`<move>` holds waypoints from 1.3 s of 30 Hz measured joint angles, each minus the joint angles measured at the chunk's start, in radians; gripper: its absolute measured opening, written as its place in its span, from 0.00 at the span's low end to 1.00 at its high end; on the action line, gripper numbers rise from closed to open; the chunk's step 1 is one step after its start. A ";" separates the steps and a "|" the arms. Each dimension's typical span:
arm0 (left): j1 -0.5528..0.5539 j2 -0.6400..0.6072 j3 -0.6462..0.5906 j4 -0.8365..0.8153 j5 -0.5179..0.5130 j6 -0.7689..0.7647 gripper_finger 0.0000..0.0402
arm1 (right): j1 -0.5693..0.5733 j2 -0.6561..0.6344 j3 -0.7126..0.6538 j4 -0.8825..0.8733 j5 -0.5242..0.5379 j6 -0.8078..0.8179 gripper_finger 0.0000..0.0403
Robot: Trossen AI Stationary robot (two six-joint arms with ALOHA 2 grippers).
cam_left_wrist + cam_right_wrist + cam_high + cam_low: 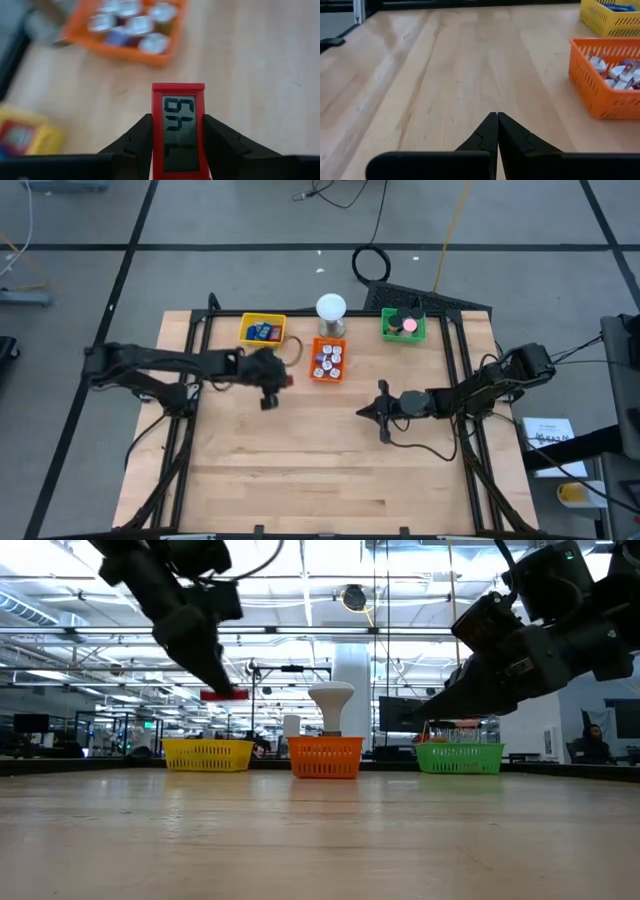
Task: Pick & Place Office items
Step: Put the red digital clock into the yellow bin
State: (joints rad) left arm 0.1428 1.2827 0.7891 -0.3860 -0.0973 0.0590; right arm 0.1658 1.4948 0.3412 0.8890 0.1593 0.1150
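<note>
The left gripper (177, 145) is gripping a small red timer (178, 131) with a grey number display, its two dark fingers (135, 140) pressing on the timer's long sides. In the low view the gripper (222, 688) is hanging well above the table (320, 840), with the red timer (224, 694) sticking out flat below its tip. From above, the left gripper (272, 376) is sitting between the yellow tray (263, 330) and the orange tray (328, 360), nearer the front of the table than both. The timer (287, 379) is showing as a red spot on the side of the gripper toward the orange tray.

Beyond the gripper, the orange tray (125, 30) is holding several round, white-topped rolls (152, 44). The yellow tray (25, 135) is lying off to one side of the gripper, with blue and red blocks (264, 332) inside it.

The right gripper (497, 131) is waiting with its fingers pressed fully together, holding nothing, hovering over bare wood. In the overhead view it (368, 412) is sitting out in front of the green tray (402, 326), well apart from the left gripper. The orange tray (607, 80) is standing ahead of it and off to the side, and the yellow tray (610, 17) farther off still.

A white globe lamp (331, 308) is standing just behind the orange tray.
</note>
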 joint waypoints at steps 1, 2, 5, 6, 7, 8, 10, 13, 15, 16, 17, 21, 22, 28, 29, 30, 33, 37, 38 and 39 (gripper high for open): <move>0.025 -0.030 0.000 -0.030 -0.006 -0.011 0.34 | 0.000 0.000 0.000 0.009 0.000 -0.001 0.00; 0.054 -0.060 0.000 -0.062 -0.011 -0.017 0.35 | 0.000 0.000 0.000 0.014 0.000 -0.003 0.00; 0.154 -0.107 0.000 -0.126 -0.045 -0.044 0.35 | 0.000 0.000 0.003 0.019 0.001 -0.004 0.00; 0.192 -0.115 0.000 -0.144 -0.054 -0.047 0.35 | -0.001 0.000 0.007 0.019 0.001 -0.005 0.00; 0.232 -0.119 0.000 -0.152 -0.058 -0.054 0.35 | -0.002 0.000 0.011 0.020 0.002 -0.007 0.00; 0.278 -0.121 0.000 -0.139 -0.060 -0.062 0.35 | -0.006 0.000 0.013 0.020 0.003 -0.012 0.00; 0.372 -0.114 0.000 -0.113 -0.048 -0.070 0.35 | -0.018 0.000 0.020 0.019 0.003 -0.027 0.00; 0.495 -0.057 0.000 -0.055 -0.002 -0.068 0.35 | -0.051 0.000 0.034 0.020 0.001 -0.036 0.00; 0.566 -0.011 0.000 -0.036 0.029 -0.049 0.35 | -0.069 0.002 0.041 0.018 0.001 -0.045 0.00; 0.593 0.012 0.000 -0.018 0.045 -0.039 0.35 | -0.076 0.005 0.045 0.019 0.000 -0.049 0.00; 0.615 0.039 0.000 0.012 0.062 -0.034 0.35 | -0.082 0.007 0.048 0.019 -0.003 -0.050 0.00; 0.660 0.136 0.000 0.095 0.093 -0.019 0.35 | -0.088 0.008 0.049 0.019 -0.004 -0.056 0.00; 0.667 0.155 0.000 0.123 0.097 -0.020 0.35 | -0.088 0.008 0.049 0.019 -0.004 -0.056 0.00; 0.691 0.232 0.000 0.166 0.098 -0.020 0.36 | -0.088 0.008 0.049 0.019 -0.005 -0.060 0.00; 0.690 0.236 0.000 0.171 0.098 -0.019 0.36 | -0.088 0.008 0.049 0.019 -0.005 -0.060 0.00; 0.687 0.237 0.000 0.170 0.100 -0.019 0.36 | -0.088 0.008 0.049 0.019 -0.005 -0.060 0.00; 0.674 0.236 0.000 0.173 0.105 -0.007 0.39 | -0.087 0.008 0.049 0.019 -0.005 -0.060 0.00; 0.662 0.214 0.000 0.174 0.107 0.017 0.52 | -0.087 0.008 0.050 0.019 -0.005 -0.060 0.00; 0.657 0.208 0.000 0.175 0.108 0.031 0.55 | -0.087 0.008 0.050 0.018 -0.005 -0.060 0.00; 0.652 0.200 0.000 0.174 0.105 0.044 0.58 | -0.087 0.008 0.050 0.019 -0.007 -0.063 0.00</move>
State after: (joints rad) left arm 0.7948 1.4831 0.7891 -0.2123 0.0079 0.1027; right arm 0.0784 1.5024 0.3908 0.9082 0.1527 0.0518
